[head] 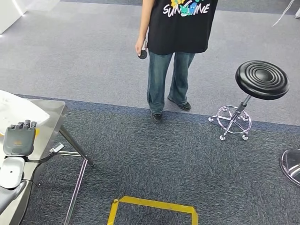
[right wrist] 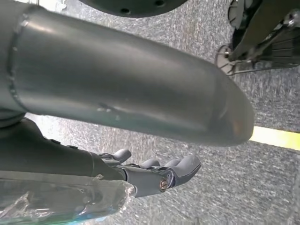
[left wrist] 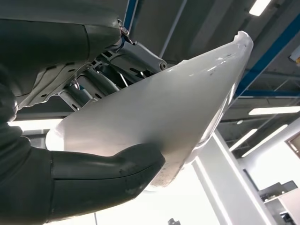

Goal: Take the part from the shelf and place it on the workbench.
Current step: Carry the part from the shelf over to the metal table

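In the head view the white curved part lies over the steel workbench at the far left, with my left hand on its near edge. The left wrist view shows that hand gripping the part, the thumb under the glossy shell and the dark fingers across its other side. Whether the part touches the bench top I cannot tell. My right hand hangs over the grey carpet with fingers stretched out and nothing in them.
A person in a black shirt and jeans stands ahead on the carpet, holding a small dark object. A black round stool stands at the right, another chrome base at the right edge. Yellow floor tape marks a box near me.
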